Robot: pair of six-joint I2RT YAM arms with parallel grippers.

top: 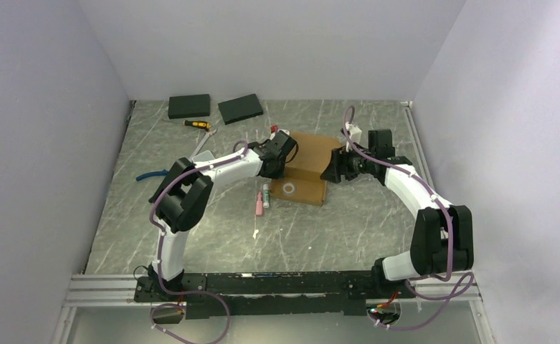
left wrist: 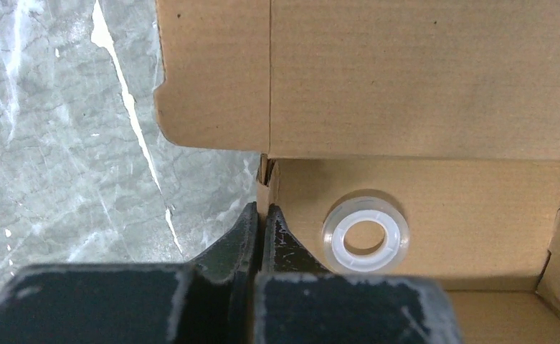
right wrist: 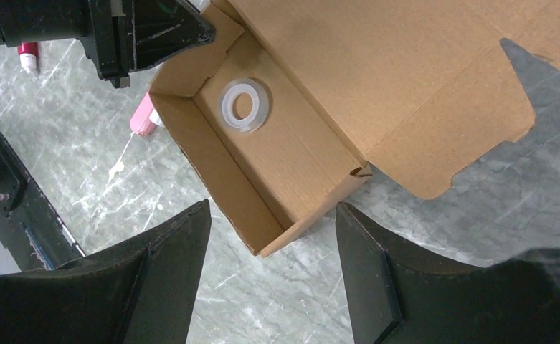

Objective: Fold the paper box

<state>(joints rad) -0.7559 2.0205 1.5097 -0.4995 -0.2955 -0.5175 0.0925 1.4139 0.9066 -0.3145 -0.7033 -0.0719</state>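
Observation:
The brown cardboard paper box (top: pixel 312 161) lies mid-table, partly formed: an open tray with raised walls and a lid panel with flaps (right wrist: pixel 420 79) lying flat behind it. A clear tape roll (left wrist: pixel 366 233) sits inside the tray; it also shows in the right wrist view (right wrist: pixel 245 105). My left gripper (left wrist: pixel 262 209) is shut on the tray's left side wall (left wrist: pixel 266 179), pinching the thin cardboard edge; in the top view it sits at the box's left end (top: pixel 280 154). My right gripper (right wrist: pixel 272 206) is open and empty, straddling the tray's right corner (right wrist: pixel 269 247) from above, at the box's right end (top: pixel 334 168).
Two black slabs (top: pixel 189 106) (top: pixel 240 108) lie at the back left, with a yellow-handled screwdriver (top: pixel 198 125) near them. A pink tube (top: pixel 260 204) and a marker (top: pixel 267 194) lie just left of the box. A blue item (top: pixel 151 174) lies by the left arm.

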